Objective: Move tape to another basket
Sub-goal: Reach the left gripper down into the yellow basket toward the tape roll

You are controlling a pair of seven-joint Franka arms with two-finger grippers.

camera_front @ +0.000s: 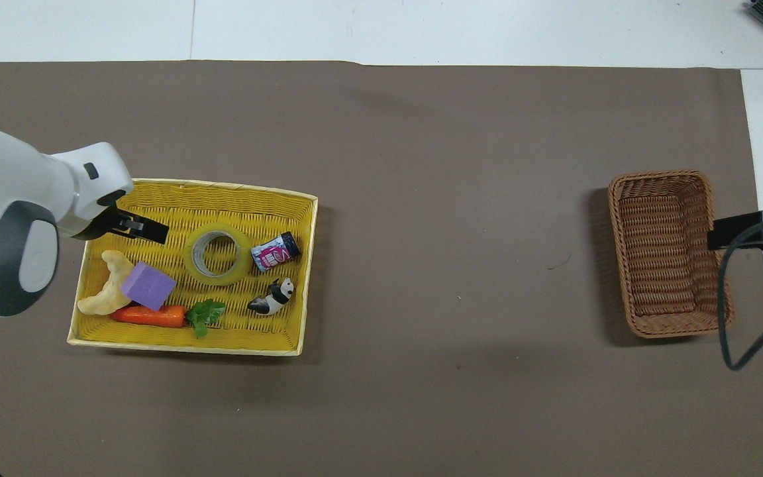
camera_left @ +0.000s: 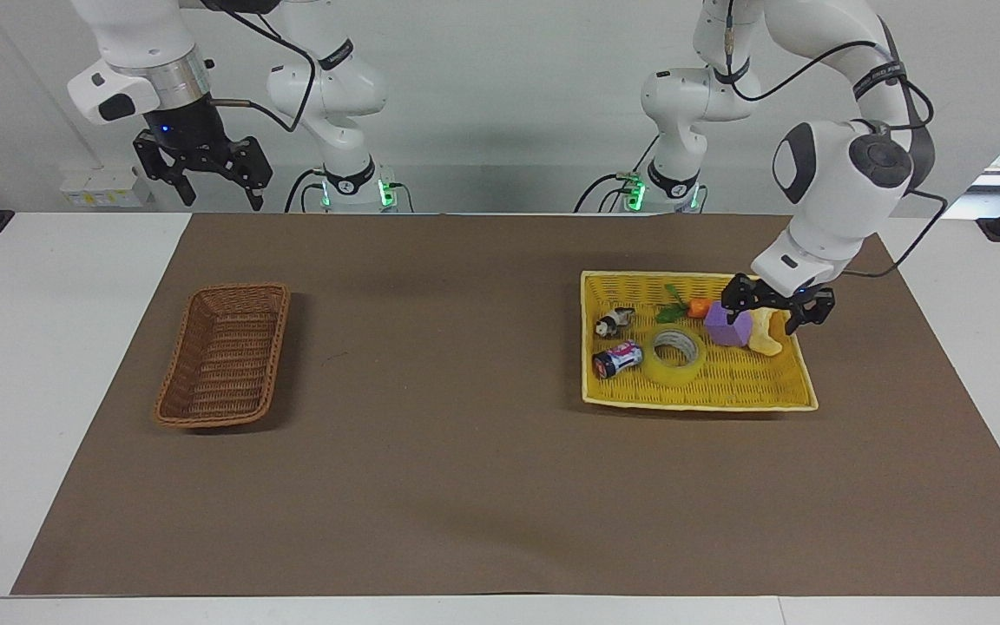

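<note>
1. Right claw (camera_left: 215, 182): raised at the right arm's end of the surface, waiting, fingers spread, holding nothing.
2. Narrow brown woven wicker basket (camera_left: 222, 356): on the brown mat (camera_left: 465, 486).
3. Bright yellow woven tray basket (camera_left: 708, 401): toward the left arm's end; holds the wide roll of yellowish translucent tape (camera_left: 675, 356), lying flat beside a small purple-labelled can (camera_left: 617, 359).
4. Left claw (camera_left: 769, 314): fingers spread, holding nothing, over an empty part of the tray.

Two glossy white jointed arms, dark grey oval joint caps, black two-finger grippers, left gripper (camera_left: 775, 314), right gripper (camera_left: 205, 178), black cables, silver wrist ring, green base lights
</note>
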